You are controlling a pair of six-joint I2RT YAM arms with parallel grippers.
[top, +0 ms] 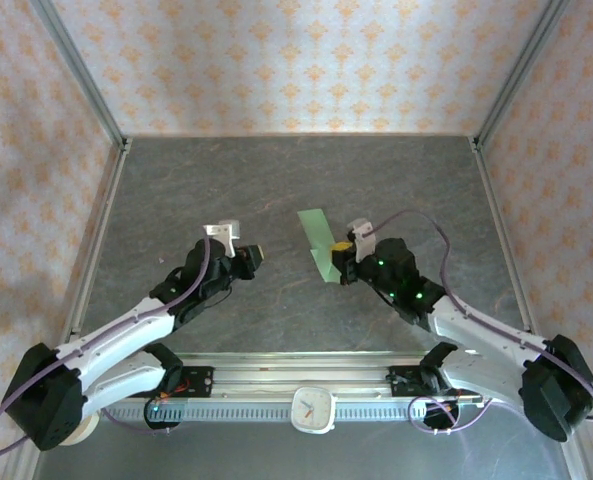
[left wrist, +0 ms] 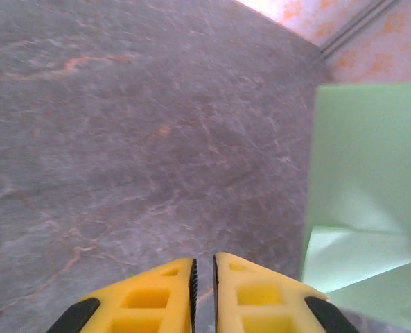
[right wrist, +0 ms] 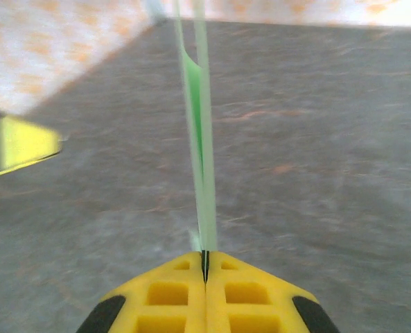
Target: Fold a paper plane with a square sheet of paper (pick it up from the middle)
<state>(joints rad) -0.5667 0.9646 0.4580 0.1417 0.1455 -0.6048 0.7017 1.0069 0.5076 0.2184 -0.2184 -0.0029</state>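
Paper plane [top: 317, 243], a narrow pale green folded strip, is held edge-up over the middle of the table [top: 276, 180], pointing to 11 o'clock; its near end is pinched by the clenched right gripper [top: 339, 262], reached in from 4 o'clock. The left gripper [top: 256, 256], extended from 7 o'clock, is seen slightly parted and empty.

Seen from above, the far half of the table [top: 276, 170], from 10 through 2 o'clock, lies bare and passable. Near centre the paper plane [top: 317, 240] juts toward 11 o'clock from the right pincer [top: 341, 262] clamped on it. The left pincer [top: 259, 256] sits at its 9 o'clock, with a short bare lane between them. The left arm [top: 126, 335] fills 7 o'clock and the right arm [top: 476, 325] 5 o'clock. Walls [top: 296, 60] close 9, 12 and 3.
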